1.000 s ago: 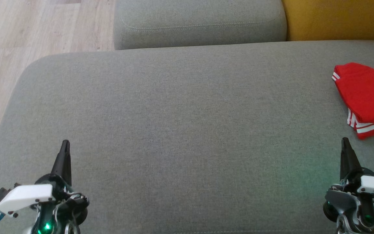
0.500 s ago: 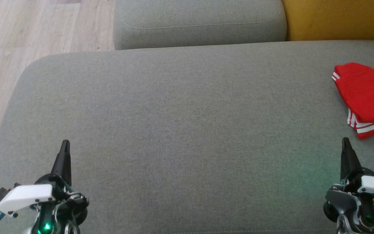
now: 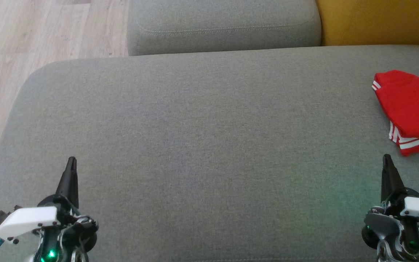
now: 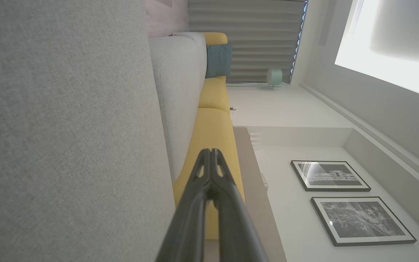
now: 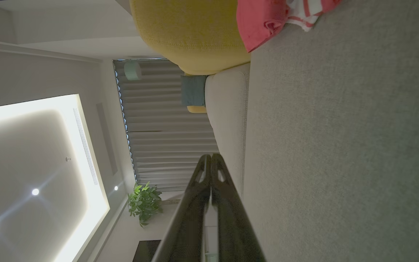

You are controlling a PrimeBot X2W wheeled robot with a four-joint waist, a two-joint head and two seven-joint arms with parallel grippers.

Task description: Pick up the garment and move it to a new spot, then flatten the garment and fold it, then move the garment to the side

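Your left gripper (image 3: 72,161) and right gripper (image 3: 387,158) are both pinched closed, holding nothing. The red garment (image 3: 411,105) lies at 3 o'clock on the grey seat (image 3: 209,120); open cushion stretches toward 9 o'clock

Head camera: looking steeply down from above the near edge of the seat cushion (image 3: 209,138), taking in its left and far edges. Left wrist camera, right wrist camera — both lying rolled sideways, skimming close over that seat, facing its far edge — sharing the back cushion (image 4: 180,91) and the curtain (image 4: 246,36) beyond.
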